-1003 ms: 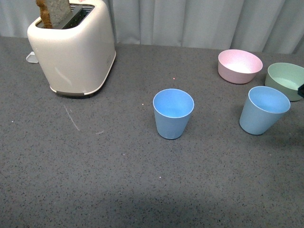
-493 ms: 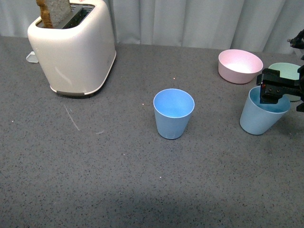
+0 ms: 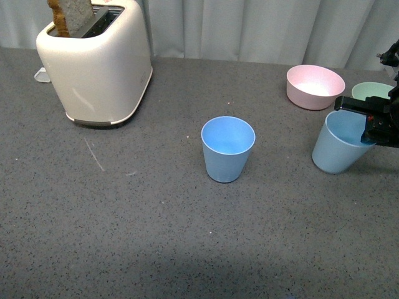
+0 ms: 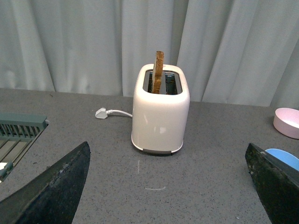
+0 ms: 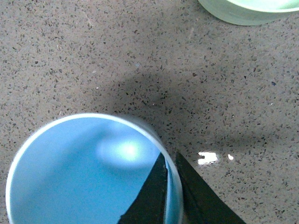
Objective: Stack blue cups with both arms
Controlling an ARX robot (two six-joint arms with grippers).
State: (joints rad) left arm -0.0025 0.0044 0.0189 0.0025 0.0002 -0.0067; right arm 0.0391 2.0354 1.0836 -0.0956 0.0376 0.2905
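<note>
The left gripper [image 4: 167, 154] was out of the front view; its wrist camera showed its jaws spread wide, holding nothing. At the far left of the grey table [image 3: 156, 237] stood the toaster [image 3: 93, 62] with a slice of toast [image 3: 72, 15] sticking up. The left cup [image 3: 227, 148] stood upright near the table's middle, well apart from the toaster. Further right and back sat the pink bowl [image 3: 315, 86]. The right cup [image 3: 340, 143] stood in front of it, with the right gripper [image 3: 369, 121] clamped on its rim, one finger [image 5: 152, 196] inside and one outside. The green bowl [image 3: 373, 91] lay just behind.
</note>
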